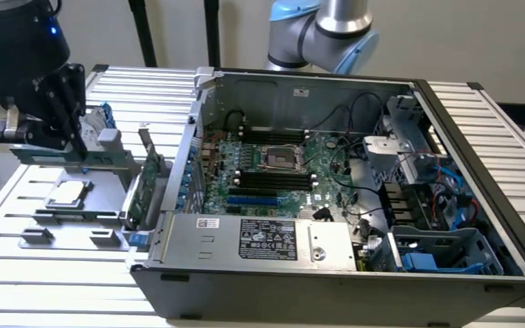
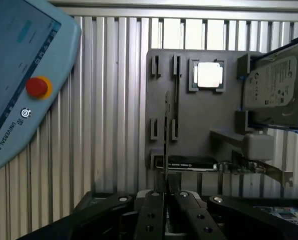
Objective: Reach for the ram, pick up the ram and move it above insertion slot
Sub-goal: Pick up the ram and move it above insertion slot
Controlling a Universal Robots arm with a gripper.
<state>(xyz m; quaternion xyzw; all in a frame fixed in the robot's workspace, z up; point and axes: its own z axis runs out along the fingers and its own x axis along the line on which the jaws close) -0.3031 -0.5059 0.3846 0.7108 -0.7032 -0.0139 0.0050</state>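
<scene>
My gripper [image 2: 166, 194] is shut on the ram [image 2: 166, 135], which shows edge-on as a thin stick running out from between the two black fingers. The ram hangs over the grey fixture plate [image 2: 199, 130], beside the plate's small upright holders. In the exterior view the gripper [image 1: 76, 149] is at the far left, over that plate [image 1: 98, 198] and outside the open computer case [image 1: 244, 273]. The black insertion slots [image 1: 272, 180] lie on the green motherboard inside the case, well to the exterior view's right of the gripper.
On the fixture plate sit a square processor chip [image 2: 209, 75], a silver hard drive [image 2: 274, 85] in a blue frame, and a green expansion card [image 1: 148, 181] with a metal bracket. A teach pendant [image 2: 23, 75] lies on the ribbed table. The case wall [image 1: 185, 171] stands between plate and motherboard.
</scene>
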